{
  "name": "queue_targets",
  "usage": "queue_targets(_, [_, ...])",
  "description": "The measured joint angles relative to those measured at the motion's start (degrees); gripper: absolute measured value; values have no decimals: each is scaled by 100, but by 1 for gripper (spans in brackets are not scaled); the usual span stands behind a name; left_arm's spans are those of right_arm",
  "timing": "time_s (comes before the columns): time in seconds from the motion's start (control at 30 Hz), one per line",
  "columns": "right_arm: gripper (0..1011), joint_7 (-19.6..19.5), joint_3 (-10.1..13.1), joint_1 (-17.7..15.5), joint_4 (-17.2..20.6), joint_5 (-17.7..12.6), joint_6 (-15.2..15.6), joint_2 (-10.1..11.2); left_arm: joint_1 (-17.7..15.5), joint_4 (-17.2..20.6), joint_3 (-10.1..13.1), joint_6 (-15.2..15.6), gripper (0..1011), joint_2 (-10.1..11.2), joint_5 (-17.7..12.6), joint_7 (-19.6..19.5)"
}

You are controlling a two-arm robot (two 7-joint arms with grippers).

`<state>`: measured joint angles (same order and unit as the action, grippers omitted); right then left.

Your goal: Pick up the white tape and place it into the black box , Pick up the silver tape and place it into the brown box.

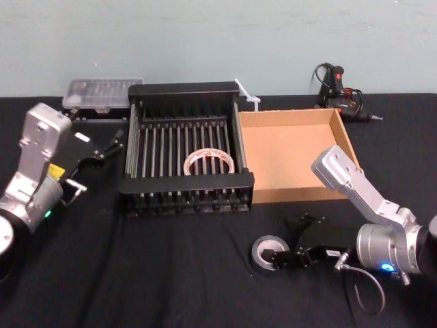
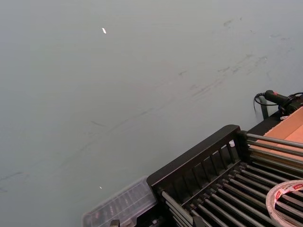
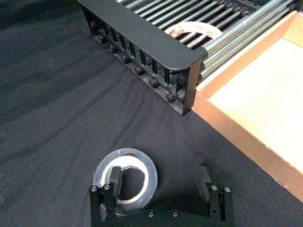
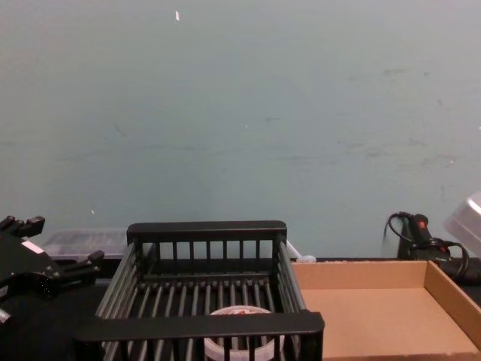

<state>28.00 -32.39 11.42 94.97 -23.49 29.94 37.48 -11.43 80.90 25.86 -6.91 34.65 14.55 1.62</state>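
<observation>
The white tape lies flat on the slatted floor of the black box, near its front right corner; it also shows as white tape and white tape. The silver tape lies flat on the black cloth in front of the boxes. My right gripper is low at the silver tape and open: one finger is over the roll's pale centre, the other stands off to its side. The brown box holds nothing. My left gripper hangs open left of the black box.
A clear plastic case sits behind the left gripper at the table's back edge. A black corded tool lies behind the brown box. A small white item rests at the black box's back right corner. A pale wall rises behind.
</observation>
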Motion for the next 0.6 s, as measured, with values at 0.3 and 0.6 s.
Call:
queue_targets(0.3, [911,-5,3,0,1,-1,-1,1,0,0,0,0,1001,0,0,0])
queue_targets(0.6, [648,-6,3,0,4,-2,0,1,0,0,0,0,1001,0,0,0])
